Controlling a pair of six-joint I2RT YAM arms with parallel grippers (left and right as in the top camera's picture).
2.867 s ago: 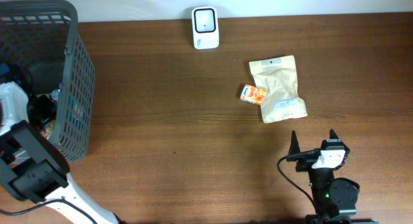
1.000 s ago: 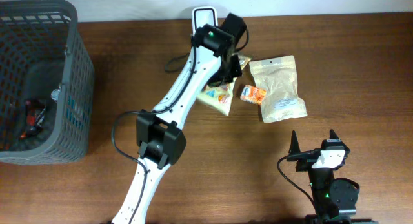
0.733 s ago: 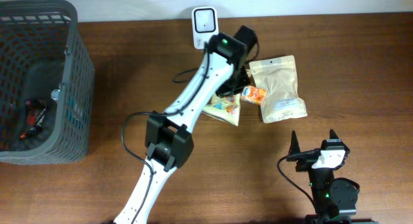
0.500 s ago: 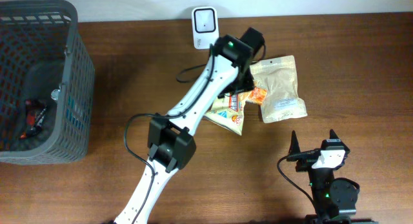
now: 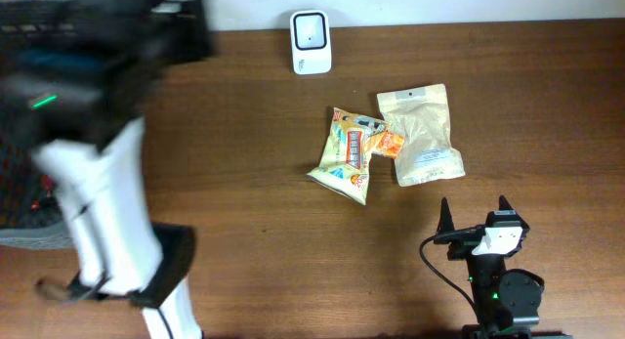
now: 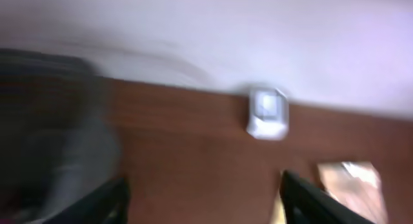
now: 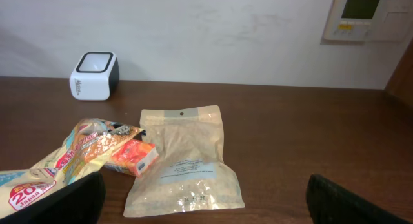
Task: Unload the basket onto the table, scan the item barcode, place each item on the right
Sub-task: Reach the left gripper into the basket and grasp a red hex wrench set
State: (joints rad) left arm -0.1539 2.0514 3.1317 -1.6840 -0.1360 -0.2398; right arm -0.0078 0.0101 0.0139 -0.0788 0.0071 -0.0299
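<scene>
The scanner point(image 5: 312, 29) stands at the far edge of the tabletop point(image 5: 244, 192), against the wall, with open wood in front of it. To its right lie a beige pouch point(image 5: 420, 134), flat with a white label facing up, and a small orange pack point(image 5: 388, 142) tucked against the pouch's left edge. The basket point(image 5: 12, 232) sits at the far left; most of it is hidden under my left arm, which shows only as a blur.

The snack bag point(image 5: 347, 155) lies on the tabletop, near the middle and in front of the scanner. Its upper corner touches the orange pack. It is yellow, crinkled and printed with snack pictures and a red "20" near one end. I can't see a barcode on the side facing up.

My left claw point(image 6: 201, 179) is spread wide with nothing in it. My right claw point(image 7: 206, 185), at the near edge, is fully spread and also empty.
</scene>
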